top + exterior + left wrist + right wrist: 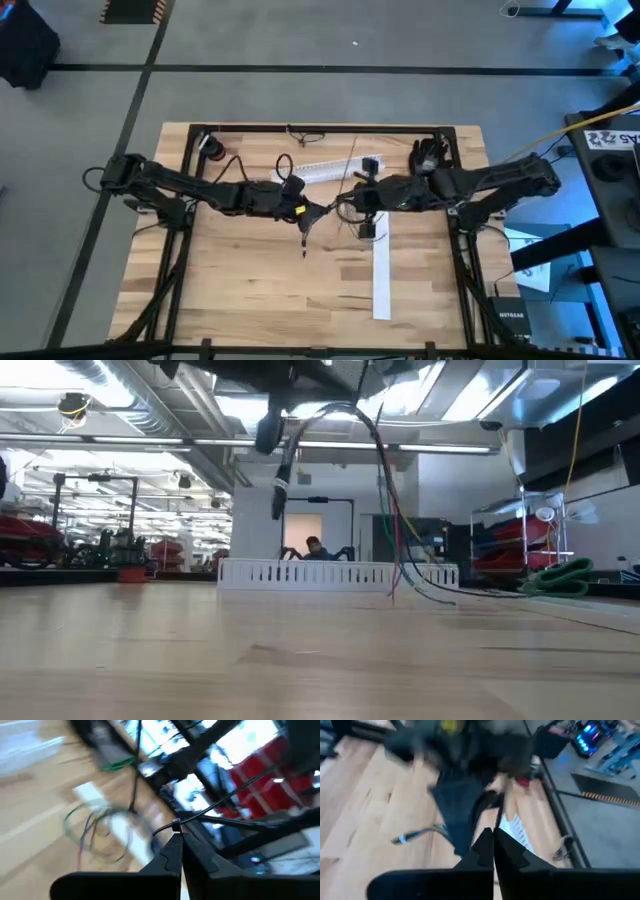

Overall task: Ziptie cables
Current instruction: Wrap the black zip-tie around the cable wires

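The left point(322, 210) tool pinches the lifted cables point(395, 510).

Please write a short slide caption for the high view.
Both grippers meet mid-table, the left one lifting the cables.

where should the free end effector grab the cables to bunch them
Judging from the low view, grip the cables on the hanging stretch just above where the strands fan out near the table. There they run close together and near upright, so come in level from the side, fingers either side of the bundle. Lower down they splay and would slip out.
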Robot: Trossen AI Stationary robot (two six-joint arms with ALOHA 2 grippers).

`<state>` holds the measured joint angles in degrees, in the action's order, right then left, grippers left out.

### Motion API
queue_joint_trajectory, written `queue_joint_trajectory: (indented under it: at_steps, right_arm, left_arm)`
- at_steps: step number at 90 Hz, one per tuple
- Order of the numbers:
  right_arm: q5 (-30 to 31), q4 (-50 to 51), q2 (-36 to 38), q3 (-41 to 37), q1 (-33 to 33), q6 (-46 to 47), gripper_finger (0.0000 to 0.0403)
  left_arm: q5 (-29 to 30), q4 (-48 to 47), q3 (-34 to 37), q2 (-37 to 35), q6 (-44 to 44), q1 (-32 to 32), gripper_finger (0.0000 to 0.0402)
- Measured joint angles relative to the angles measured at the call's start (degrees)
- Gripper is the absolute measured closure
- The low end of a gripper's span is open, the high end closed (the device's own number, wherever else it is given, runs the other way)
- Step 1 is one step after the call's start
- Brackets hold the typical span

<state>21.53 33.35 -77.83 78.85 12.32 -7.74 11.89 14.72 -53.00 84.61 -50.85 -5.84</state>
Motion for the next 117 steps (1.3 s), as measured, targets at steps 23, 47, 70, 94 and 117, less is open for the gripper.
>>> queue_joint_trajectory:
  at_steps: [23,47,70,94,117]
  right_arm:
    - [3.79,7.68,-0.24,6.63,0.02,-4.60,0.0403]
    - [5.95,9.33,-0.17,10.38,0.02,-6.53,0.0403]
    - [2.05,10.15,-0.44,10.18,0.00,-4.37,0.0403]
    - [1.23,11.93,-2.12,10.11,0.00,-1.60,0.0403]
    - [-3.18,9.40,-6.09,9.78,0.00,-0.19,0.0403]
  left_arm:
    - [1.61,-7.28,-0.24,-0.28,-2.54,-0.14,0.0401]
    - [2.22,-18.41,0.06,0.10,-3.54,-0.44,0.0401]
    - [-0.57,-10.66,0.10,-0.28,3.34,-1.86,0.0401]
    - [-8.15,-7.39,-2.60,-3.85,11.14,-2.87,0.0336]
    - [-4.55,-11.85,-5.44,-8.03,24.29,-4.28,0.0306]
